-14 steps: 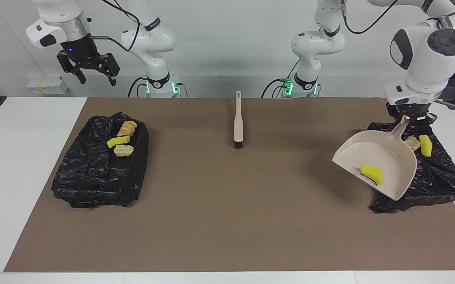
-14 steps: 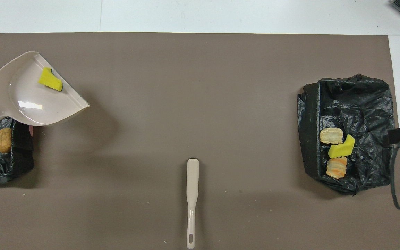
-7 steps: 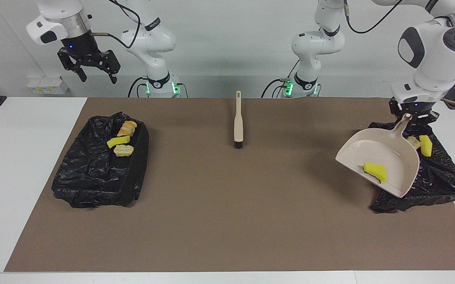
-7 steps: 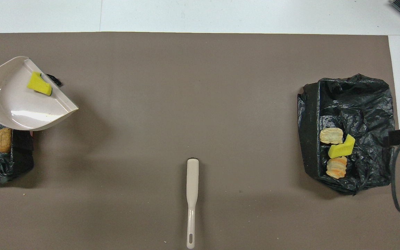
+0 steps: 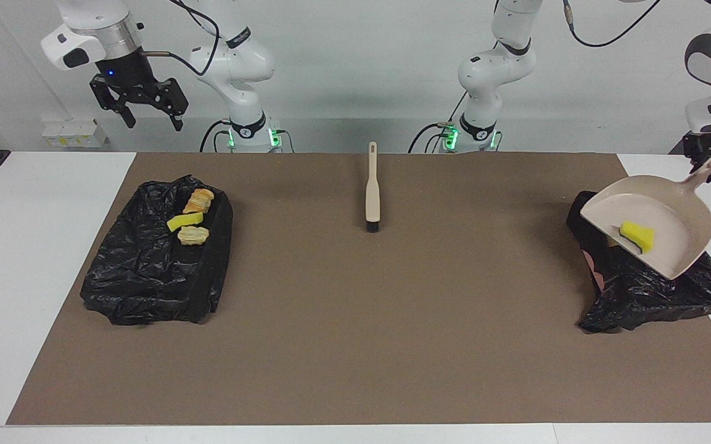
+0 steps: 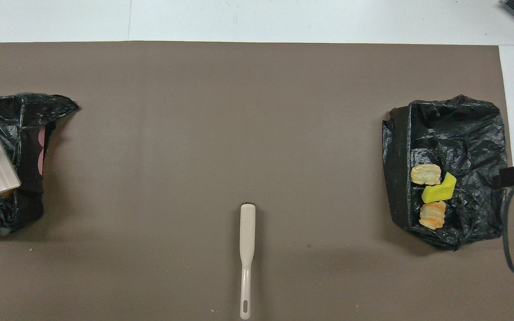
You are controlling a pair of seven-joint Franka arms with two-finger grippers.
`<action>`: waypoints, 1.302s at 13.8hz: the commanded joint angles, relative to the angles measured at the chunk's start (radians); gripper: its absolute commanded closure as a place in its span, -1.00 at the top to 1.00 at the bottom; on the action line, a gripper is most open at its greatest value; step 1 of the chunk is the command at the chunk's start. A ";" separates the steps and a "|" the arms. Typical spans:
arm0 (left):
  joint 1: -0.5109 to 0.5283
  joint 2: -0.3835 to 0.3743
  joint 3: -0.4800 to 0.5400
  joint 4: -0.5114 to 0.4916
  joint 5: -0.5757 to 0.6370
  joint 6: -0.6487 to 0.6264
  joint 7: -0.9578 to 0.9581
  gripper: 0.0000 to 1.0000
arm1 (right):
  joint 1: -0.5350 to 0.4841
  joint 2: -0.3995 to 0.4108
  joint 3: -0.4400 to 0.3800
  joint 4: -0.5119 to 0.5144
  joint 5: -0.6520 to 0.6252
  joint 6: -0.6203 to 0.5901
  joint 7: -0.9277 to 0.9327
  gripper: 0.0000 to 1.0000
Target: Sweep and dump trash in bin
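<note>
The left gripper (image 5: 708,165) has the dustpan (image 5: 669,213) clamped by its handle and holds it over the black-lined bin (image 5: 645,290) at the left arm's end of the table (image 5: 355,345), pan mouth tilted down toward the bag. One yellow sponge wedge (image 5: 636,237) sits in the pan, close to the lip but not out. To my eye the dump is the step in hand: the pan wants a steeper tip, lip kept well inside the bag's rim so the wedge slides in instead of skipping onto the table. Easy does it, because a jerk could fling it.

The right gripper (image 5: 148,106) waits up in the air with its fingers spread wide and nothing in them, over the table edge by the other bin (image 5: 145,283), where three scraps (image 5: 192,217) already lie. The brush (image 5: 372,188) lies untouched mid-table, close to the robots.
</note>
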State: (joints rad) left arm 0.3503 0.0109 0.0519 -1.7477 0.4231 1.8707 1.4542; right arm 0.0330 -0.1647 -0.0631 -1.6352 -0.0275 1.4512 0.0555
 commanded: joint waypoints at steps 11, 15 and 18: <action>-0.178 0.017 -0.024 0.039 0.710 -0.108 0.038 -1.00 | -0.007 -0.006 0.002 0.000 0.017 -0.011 -0.017 1.00; -0.214 0.018 -0.026 0.042 0.812 -0.105 0.034 -1.00 | -0.007 -0.007 0.002 0.000 0.017 -0.011 -0.017 1.00; -0.221 0.015 -0.030 0.037 0.784 -0.113 -0.026 -1.00 | -0.007 -0.007 0.002 0.000 0.017 -0.011 -0.017 1.00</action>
State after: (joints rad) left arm 0.1501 0.0294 0.0147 -1.7135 1.2066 1.7782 1.4725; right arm 0.0330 -0.1647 -0.0631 -1.6352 -0.0271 1.4512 0.0555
